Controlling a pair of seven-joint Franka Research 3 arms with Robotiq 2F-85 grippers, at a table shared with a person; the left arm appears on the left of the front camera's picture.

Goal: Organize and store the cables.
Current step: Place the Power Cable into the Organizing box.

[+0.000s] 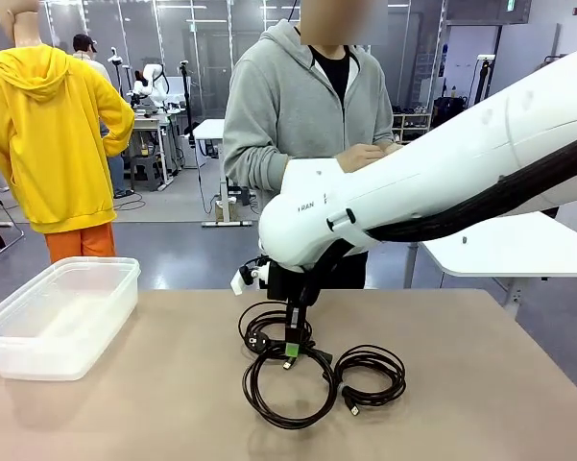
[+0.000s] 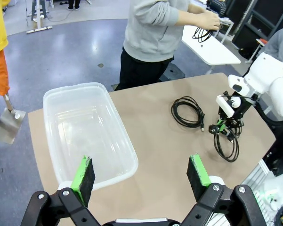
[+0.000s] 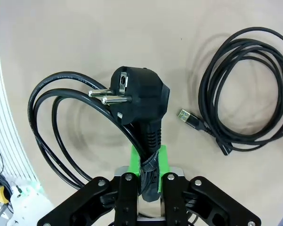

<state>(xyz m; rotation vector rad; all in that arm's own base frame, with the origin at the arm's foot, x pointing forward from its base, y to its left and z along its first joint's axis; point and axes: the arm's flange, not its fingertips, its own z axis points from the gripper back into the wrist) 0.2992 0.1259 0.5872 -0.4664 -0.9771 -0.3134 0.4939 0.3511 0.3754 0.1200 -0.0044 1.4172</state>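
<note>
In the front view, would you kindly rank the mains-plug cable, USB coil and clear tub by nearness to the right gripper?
1. mains-plug cable: clamped in the right gripper.
2. USB coil: on the table, to its right.
3. clear tub: far left.

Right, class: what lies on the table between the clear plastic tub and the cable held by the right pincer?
Nothing: bare tabletop between the tub and the cable in the right pincer, as the front view shows.

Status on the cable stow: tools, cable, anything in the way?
Right tool shut on power cable just behind its plug, coil hanging. Left tool open, facing clear bin. Second cable coil lies beside it.
</note>
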